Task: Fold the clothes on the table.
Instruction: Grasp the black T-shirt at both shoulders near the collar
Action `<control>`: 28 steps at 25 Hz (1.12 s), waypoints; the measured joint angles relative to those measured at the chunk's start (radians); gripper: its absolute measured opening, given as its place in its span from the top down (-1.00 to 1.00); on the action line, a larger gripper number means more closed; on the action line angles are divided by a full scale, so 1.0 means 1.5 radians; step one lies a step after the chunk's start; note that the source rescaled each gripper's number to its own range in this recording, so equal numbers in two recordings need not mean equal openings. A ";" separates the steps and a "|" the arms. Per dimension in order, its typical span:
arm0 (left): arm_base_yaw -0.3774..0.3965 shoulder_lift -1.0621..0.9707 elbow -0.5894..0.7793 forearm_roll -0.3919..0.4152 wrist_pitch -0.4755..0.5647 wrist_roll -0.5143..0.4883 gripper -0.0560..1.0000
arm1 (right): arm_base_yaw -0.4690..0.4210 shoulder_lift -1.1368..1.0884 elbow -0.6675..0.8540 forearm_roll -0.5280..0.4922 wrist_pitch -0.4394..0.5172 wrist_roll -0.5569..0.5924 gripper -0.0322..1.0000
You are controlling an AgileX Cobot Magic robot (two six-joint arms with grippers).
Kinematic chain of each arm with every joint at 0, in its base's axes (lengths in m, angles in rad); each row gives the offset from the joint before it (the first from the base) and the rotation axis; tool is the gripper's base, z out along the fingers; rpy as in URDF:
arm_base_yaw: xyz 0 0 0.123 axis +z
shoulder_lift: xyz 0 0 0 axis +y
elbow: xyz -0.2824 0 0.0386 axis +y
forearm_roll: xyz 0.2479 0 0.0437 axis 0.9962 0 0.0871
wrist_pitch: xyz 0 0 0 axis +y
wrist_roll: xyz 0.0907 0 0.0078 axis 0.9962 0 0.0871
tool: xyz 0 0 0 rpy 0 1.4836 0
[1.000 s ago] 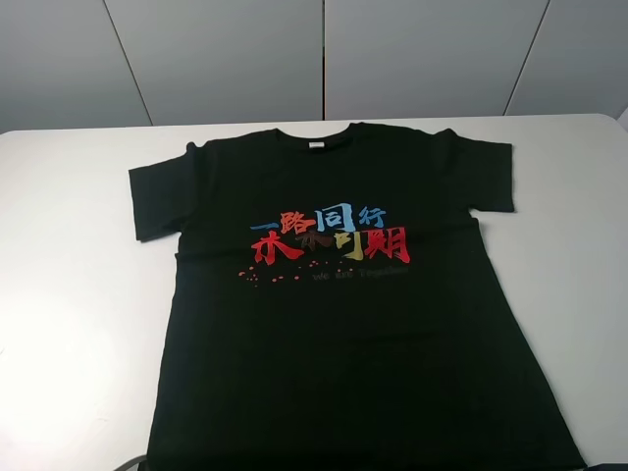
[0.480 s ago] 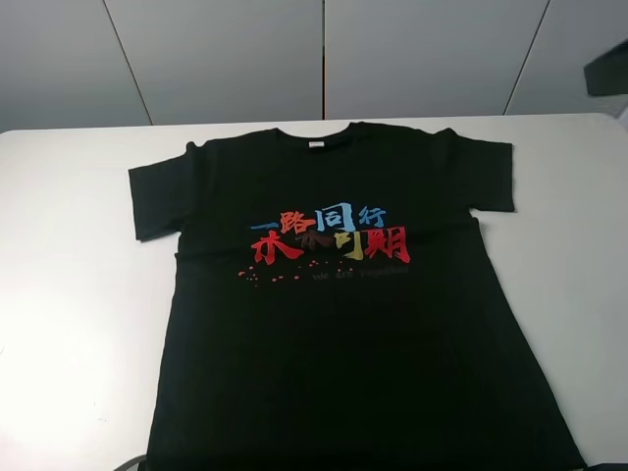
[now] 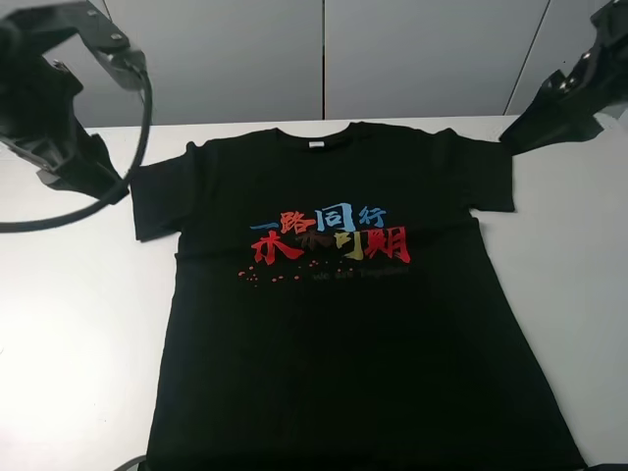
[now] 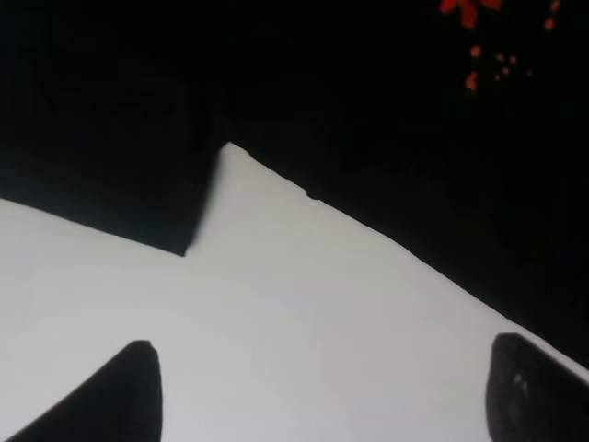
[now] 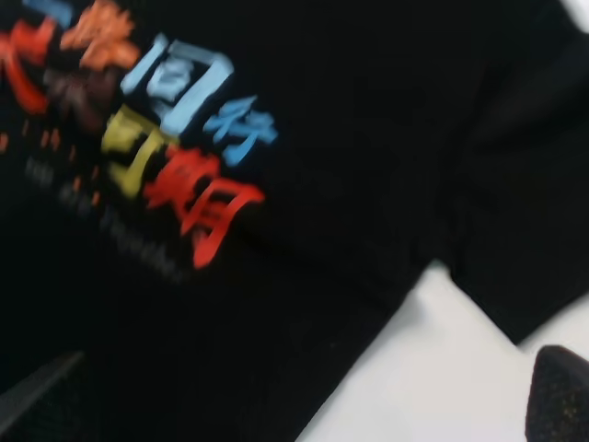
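Note:
The clothes are one black T-shirt [image 3: 334,324] with red, blue and yellow characters [image 3: 329,235], lying flat and face up on the white table [image 3: 69,324]. My left arm [image 3: 49,118] hangs above the far left corner, close to the shirt's left sleeve [image 3: 157,196]. In the left wrist view my left gripper [image 4: 322,405] is open over bare table [image 4: 276,304], beside the sleeve and side seam [image 4: 368,92]. My right arm [image 3: 564,103] hovers near the right sleeve [image 3: 486,177]. My right gripper [image 5: 294,405] is open to the right of the shirt's chest print [image 5: 184,157]. Neither holds anything.
Grey wall panels [image 3: 324,59] stand behind the table's far edge. White table top shows on both sides of the shirt [image 3: 579,314]. The shirt's hem reaches the near edge of the exterior view. A loop of black cable [image 3: 137,137] hangs from the left arm.
Both arms have come into the exterior view from the upper corners, the right one first, then the left. The shirt has not moved.

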 joint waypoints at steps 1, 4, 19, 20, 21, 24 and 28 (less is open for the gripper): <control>-0.011 0.029 -0.004 0.007 0.000 0.001 -0.92 | 0.013 0.015 0.000 -0.010 0.000 -0.001 -1.00; -0.030 0.101 -0.024 0.031 -0.009 0.001 -0.92 | 0.055 0.054 -0.002 -0.030 -0.004 0.003 -1.00; -0.035 0.264 -0.063 -0.017 -0.064 0.127 -0.92 | 0.078 0.078 -0.002 -0.045 -0.028 0.010 -1.00; -0.039 0.265 -0.063 -0.022 -0.071 0.132 -0.92 | 0.078 0.078 -0.002 -0.045 -0.028 0.011 -1.00; -0.043 0.268 -0.063 -0.024 -0.076 0.134 -0.92 | 0.078 0.079 -0.002 -0.044 -0.028 0.013 -1.00; -0.061 0.278 -0.064 -0.022 -0.082 0.137 -0.92 | 0.078 0.086 -0.002 -0.032 -0.029 0.018 -1.00; -0.075 0.304 -0.064 -0.015 -0.085 0.131 -0.92 | 0.078 0.096 -0.002 -0.026 -0.029 0.019 -1.00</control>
